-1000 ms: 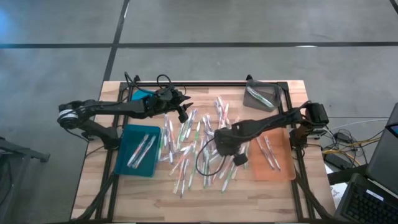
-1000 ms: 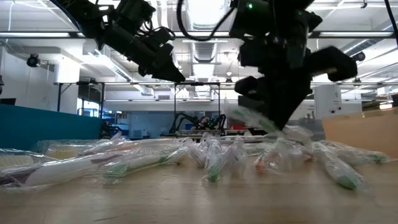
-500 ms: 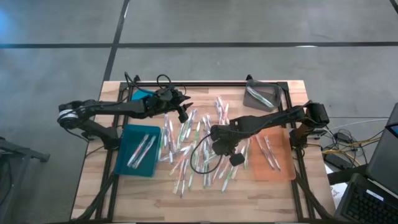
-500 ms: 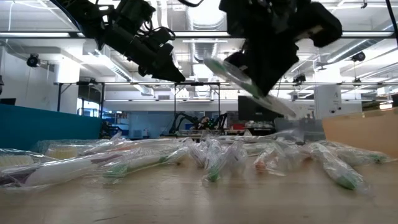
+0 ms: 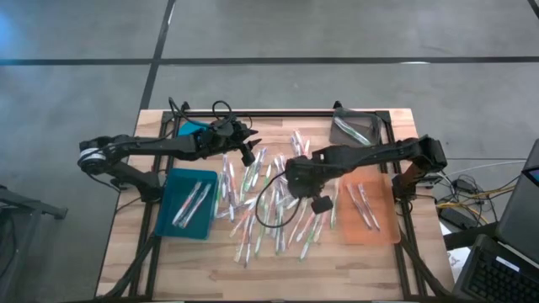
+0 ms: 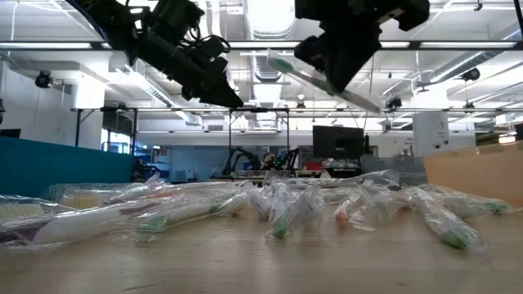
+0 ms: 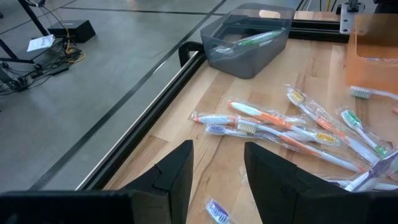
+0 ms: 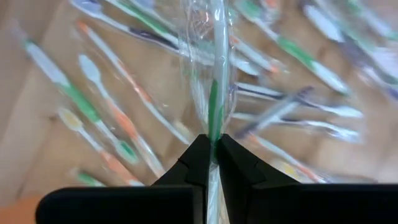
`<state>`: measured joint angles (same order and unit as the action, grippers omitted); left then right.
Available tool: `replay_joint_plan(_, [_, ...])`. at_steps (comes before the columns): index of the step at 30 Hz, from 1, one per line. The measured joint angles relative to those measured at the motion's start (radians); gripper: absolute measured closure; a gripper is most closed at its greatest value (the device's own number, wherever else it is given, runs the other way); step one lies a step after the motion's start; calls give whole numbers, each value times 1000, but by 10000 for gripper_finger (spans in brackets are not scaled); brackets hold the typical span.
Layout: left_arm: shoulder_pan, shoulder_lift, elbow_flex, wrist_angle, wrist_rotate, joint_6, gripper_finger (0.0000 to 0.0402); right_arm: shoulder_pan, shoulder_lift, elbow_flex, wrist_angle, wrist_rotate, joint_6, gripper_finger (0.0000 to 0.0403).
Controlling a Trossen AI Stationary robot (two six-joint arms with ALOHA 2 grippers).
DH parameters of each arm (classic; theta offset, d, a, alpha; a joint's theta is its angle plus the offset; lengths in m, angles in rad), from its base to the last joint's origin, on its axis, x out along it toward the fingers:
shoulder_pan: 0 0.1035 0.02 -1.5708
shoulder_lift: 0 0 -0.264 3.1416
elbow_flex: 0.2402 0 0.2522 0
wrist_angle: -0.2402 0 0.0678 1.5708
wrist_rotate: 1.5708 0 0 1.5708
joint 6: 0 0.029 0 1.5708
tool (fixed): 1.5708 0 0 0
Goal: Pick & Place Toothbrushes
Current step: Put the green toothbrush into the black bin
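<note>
Many wrapped toothbrushes (image 5: 269, 198) lie scattered on the wooden table's middle; they also show in the low view (image 6: 278, 208). My right gripper (image 5: 293, 174) is above the pile, shut on one green-and-white toothbrush in a clear wrapper (image 8: 214, 93). That toothbrush shows high above the table in the low view (image 6: 323, 77). My left gripper (image 5: 250, 147) is open and empty, above the table by the pile's far left part (image 7: 217, 168). My right gripper pinches the wrapped toothbrush between its two fingers at the green part of the handle (image 8: 213, 127). The toothbrush sticks out forward past the fingertips. It is lifted clear of the pile and sits tilted, one end higher (image 6: 276, 60) than the other (image 6: 368, 102).
A teal tray (image 5: 173, 220) with a few toothbrushes stands at the left. An orange tray (image 5: 379, 227) with some stands at the right. A grey bin (image 5: 354, 130) stands at the far right. A black cable loops over the pile (image 5: 265, 215).
My right gripper has gone up and toward the table's far edge, staying shut. The green-and-white toothbrush has come up out of the pile with it and now hangs tilted, well clear of the table.
</note>
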<state>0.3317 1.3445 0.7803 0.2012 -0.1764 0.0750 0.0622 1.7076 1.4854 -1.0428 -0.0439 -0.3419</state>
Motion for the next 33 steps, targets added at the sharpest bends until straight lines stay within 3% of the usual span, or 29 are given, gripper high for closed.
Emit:
replay_joint_plan(10, [-1, 0, 0, 0, 0, 0, 252, -52, -27, 105, -117, 163, 82, 385])
replay_joint_plan(26, [-1, 0, 0, -2, 0, 0, 252, -207, -211, 114, -134, 401, 163, 385])
replay_joint_plan(33, [0, 0, 0, -2, 0, 0, 252, -333, -291, 114, -134, 419, 219, 385])
